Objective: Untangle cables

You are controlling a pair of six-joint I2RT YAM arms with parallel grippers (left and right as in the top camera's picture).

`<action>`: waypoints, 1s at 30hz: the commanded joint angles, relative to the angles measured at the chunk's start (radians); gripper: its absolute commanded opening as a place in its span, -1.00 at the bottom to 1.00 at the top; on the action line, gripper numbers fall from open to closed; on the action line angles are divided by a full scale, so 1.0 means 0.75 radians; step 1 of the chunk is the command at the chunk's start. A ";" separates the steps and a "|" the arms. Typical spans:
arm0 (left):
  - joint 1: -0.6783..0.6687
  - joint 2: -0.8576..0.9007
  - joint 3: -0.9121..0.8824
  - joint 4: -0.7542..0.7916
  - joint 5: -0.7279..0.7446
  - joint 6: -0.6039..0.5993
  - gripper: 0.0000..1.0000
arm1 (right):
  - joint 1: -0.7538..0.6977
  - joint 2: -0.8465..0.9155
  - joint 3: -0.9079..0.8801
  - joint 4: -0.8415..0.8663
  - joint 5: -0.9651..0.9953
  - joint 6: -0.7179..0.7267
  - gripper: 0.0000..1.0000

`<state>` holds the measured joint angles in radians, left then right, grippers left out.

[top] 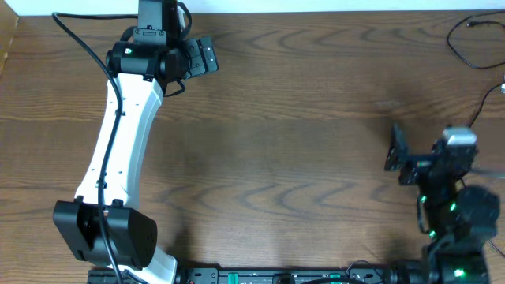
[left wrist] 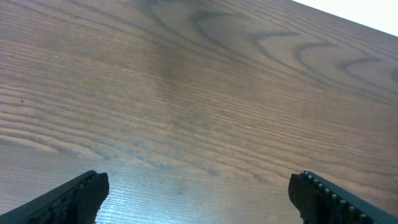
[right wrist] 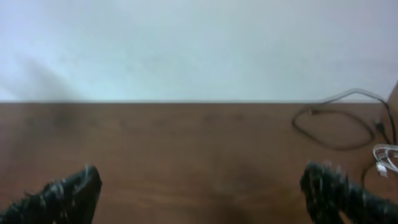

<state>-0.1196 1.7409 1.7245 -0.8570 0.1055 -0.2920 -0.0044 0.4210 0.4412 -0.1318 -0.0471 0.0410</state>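
The black cable (top: 453,41) lies loose in a loop at the table's far right corner. It shows as a loop in the right wrist view (right wrist: 339,147). The white cable (right wrist: 384,152) lies coiled just right of it, and only a bit shows at the overhead view's right edge (top: 501,85). My left gripper (top: 210,57) is open and empty over bare wood at the far left, far from both cables; its fingers (left wrist: 199,183) are wide apart. My right gripper (top: 393,147) is open and empty, well short of the cables (right wrist: 199,180).
The wooden table (top: 300,158) ends at a white wall along the far edge (right wrist: 186,50). A thin dark cord (top: 481,106) runs from the right arm toward the right edge. The arm bases stand at the near edge.
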 commanded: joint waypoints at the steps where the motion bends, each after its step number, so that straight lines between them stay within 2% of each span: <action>1: 0.002 -0.030 -0.010 -0.004 -0.013 -0.002 0.96 | 0.017 -0.137 -0.151 0.076 0.025 -0.007 0.98; 7: 0.002 -0.030 -0.010 -0.004 -0.013 -0.002 0.96 | 0.019 -0.367 -0.394 0.186 0.024 -0.006 0.99; 15: 0.002 -0.030 -0.010 -0.004 -0.013 -0.002 0.96 | 0.043 -0.552 -0.583 0.251 0.024 -0.006 0.99; 23: 0.002 -0.030 -0.010 -0.004 -0.013 -0.002 0.95 | 0.044 -0.555 -0.581 0.065 0.055 -0.007 0.99; 30: 0.002 -0.030 -0.010 -0.004 -0.013 -0.002 0.96 | 0.043 -0.554 -0.581 0.074 0.054 -0.006 0.99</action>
<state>-0.1196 1.7409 1.7245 -0.8570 0.1051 -0.2920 0.0212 0.0120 0.0074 -0.0719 -0.0208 0.0410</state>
